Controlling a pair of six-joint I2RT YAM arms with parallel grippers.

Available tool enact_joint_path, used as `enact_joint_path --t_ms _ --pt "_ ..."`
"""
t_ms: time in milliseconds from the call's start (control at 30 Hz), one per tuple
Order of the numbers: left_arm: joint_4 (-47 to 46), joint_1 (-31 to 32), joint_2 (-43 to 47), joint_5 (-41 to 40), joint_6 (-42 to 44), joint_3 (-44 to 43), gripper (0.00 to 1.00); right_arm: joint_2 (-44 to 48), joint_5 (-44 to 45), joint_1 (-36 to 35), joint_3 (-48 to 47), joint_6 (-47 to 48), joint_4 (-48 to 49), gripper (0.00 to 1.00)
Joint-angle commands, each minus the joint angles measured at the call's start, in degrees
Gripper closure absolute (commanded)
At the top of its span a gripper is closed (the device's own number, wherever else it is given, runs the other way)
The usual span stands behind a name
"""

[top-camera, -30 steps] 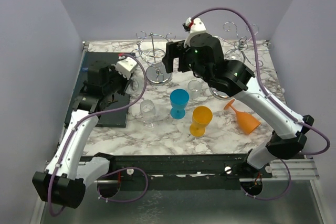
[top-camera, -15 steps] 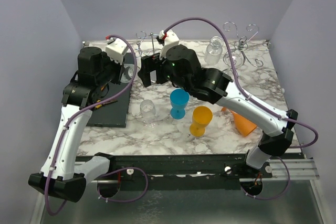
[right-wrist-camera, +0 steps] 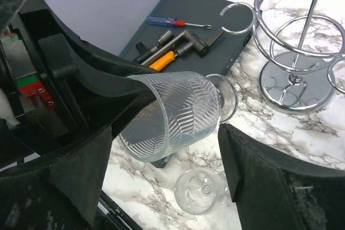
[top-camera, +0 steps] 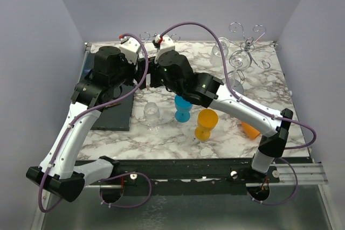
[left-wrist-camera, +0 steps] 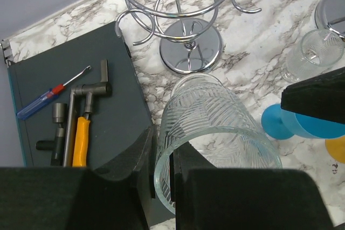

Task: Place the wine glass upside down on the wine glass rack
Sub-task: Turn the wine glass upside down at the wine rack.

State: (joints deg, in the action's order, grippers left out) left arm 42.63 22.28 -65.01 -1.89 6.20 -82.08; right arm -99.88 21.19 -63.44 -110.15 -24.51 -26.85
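Pinching clear ribbed wine glass (left-wrist-camera: 215,127) by its rim, left gripper (left-wrist-camera: 164,173) holds it tilted above marble counter (left-wrist-camera: 259,41), near chrome wire rack (left-wrist-camera: 190,52) by the back edge. Right gripper (right-wrist-camera: 170,160) wide, straddling it, seemingly no contact.

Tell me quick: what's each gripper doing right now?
Left gripper: closed on the rim of the ribbed wine glass, holding it.
Right gripper: open, jaws either side of that glass.

Ribbed glass (right-wrist-camera: 178,114) pinched in the left gripper (left-wrist-camera: 164,171), right gripper (right-wrist-camera: 166,129) fingers wide either side with gaps, wire rack (right-wrist-camera: 294,87) close at upper right, small clear glass (right-wrist-camera: 202,192) lower middle, blue cup (top-camera: 183,106) and yellow cup (top-camera: 206,122) crowding centre, bare marble (top-camera: 161,144) open along the top view's lower middle
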Motion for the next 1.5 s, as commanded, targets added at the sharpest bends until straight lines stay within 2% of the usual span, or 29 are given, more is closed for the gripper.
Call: enact_joint_path --t_ms 0,100,200,433,600,800,1033,1133,1233,1300,1400,1467 --pt "-2.55 1.43 -0.03 -5.06 -2.07 -2.54 1.0 -1.13 3.8 -0.74 -0.75 -1.49 0.68 0.19" --pt "-2.94 1.54 0.29 -5.57 -1.61 -2.51 1.0 -0.62 6.39 -0.78 0.35 -1.45 0.11 0.3" --pt "-3.64 1.62 0.8 -5.84 -1.36 -2.02 1.0 -0.58 8.9 -0.76 0.89 -1.71 -1.24 0.35" --pt "-4.78 3.51 -0.49 -6.1 -2.94 -4.25 1.0 -5.13 10.64 -0.76 -2.79 -2.16 -3.8 0.37" --pt "-4.77 6.0 -1.38 -6.44 -4.04 -6.0 1.0 -6.01 13.16 -0.77 -3.11 -1.24 -2.01 0.4" --pt "-5.1 7.38 -1.67 -6.25 -3.48 -6.6 1.0 -6.03 16.24 -0.75 -2.32 -0.21 -1.54 0.6" --pt "-5.91 9.22 -2.54 -2.35 -3.5 -8.81 1.0 -6.12 17.43 -0.73 -2.01 -0.24 -1.85 1.0" --pt "-6.0 9.45 -2.56 1.35 -4.09 -10.55 0.99 -4.84 17.87 -0.73 -0.04 -0.44 -0.57 1.0" --pt "-5.74 9.46 -1.85 4.15 -5.42 -11.69 0.81 -1.54 17.64 -0.79 4.88 0.04 3.61 1.0" --pt "-5.57 9.45 -0.98 5.64 -5.92 -11.64 0.64 1.11 17.3 -0.72 8.43 0.6 6.49 1.0" --pt "-4.74 9.45 -0.03 7.51 -7.38 -11.74 0.49 5.93 14.01 -0.73 14.99 2.44 13.43 1.0" --pt "-3.83 9.45 0.45 8.56 -8.27 -12.56 0.29 9.59 12.47 -0.72 18.7 3.52 16.57 1.0"
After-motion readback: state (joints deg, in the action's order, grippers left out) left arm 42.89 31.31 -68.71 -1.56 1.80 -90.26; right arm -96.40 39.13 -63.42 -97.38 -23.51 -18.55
